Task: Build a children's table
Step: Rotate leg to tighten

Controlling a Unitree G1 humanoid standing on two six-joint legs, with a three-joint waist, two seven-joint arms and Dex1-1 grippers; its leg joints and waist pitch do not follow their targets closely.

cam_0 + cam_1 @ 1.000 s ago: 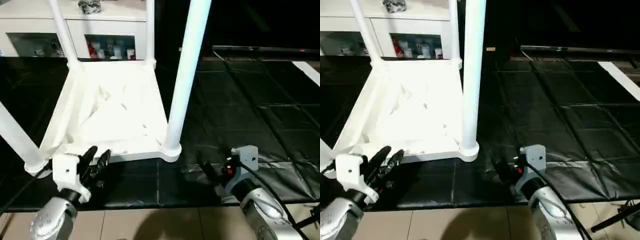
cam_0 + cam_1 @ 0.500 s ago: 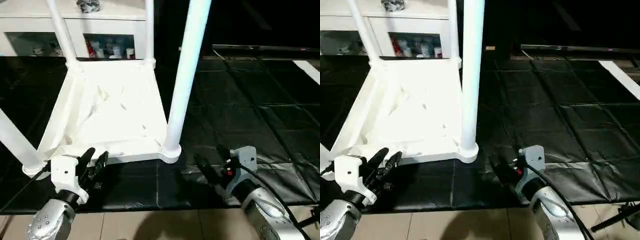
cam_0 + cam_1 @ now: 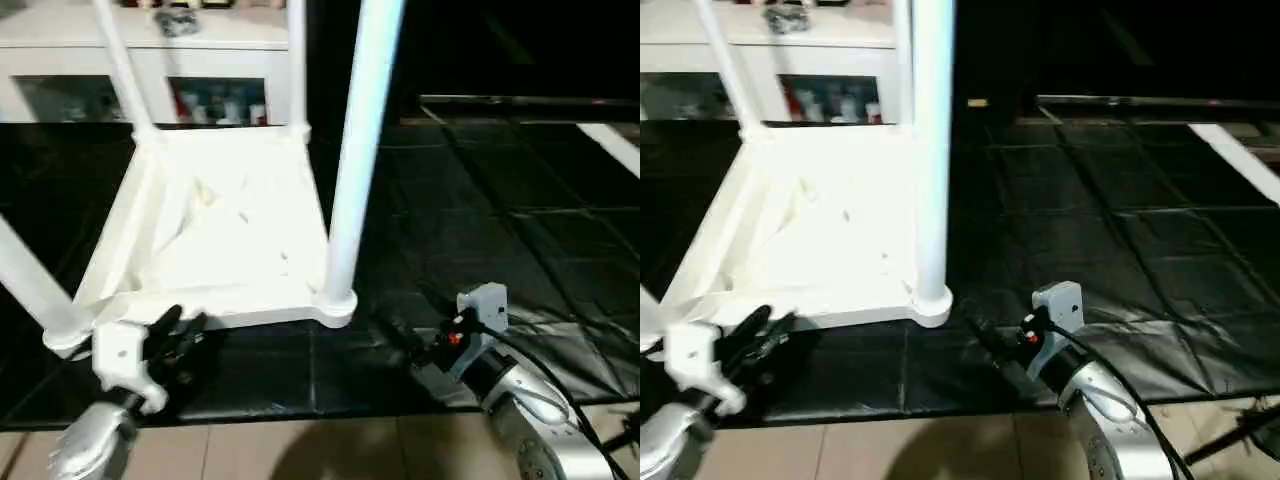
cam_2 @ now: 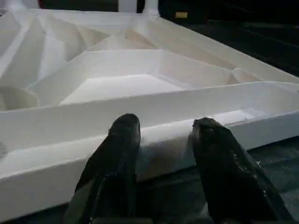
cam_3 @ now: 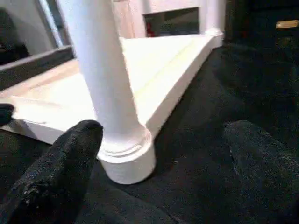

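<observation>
Black floor matting (image 3: 520, 200) carries the upturned white plastic table (image 3: 220, 230), legs up for fitting; left gripper (image 3: 178, 335) half-open, right gripper (image 3: 410, 330) wide, both empty.

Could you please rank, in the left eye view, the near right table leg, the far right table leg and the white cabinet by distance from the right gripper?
From the right gripper:
1. Near right table leg, just beyond it, to its left.
2. Far right table leg, at the tabletop's back corner.
3. White cabinet, behind the table.

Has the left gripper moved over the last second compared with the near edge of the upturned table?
Yes. The left gripper has drawn slightly back from the table, its fingers now lying lower against the near edge, empty and partly open.
</observation>
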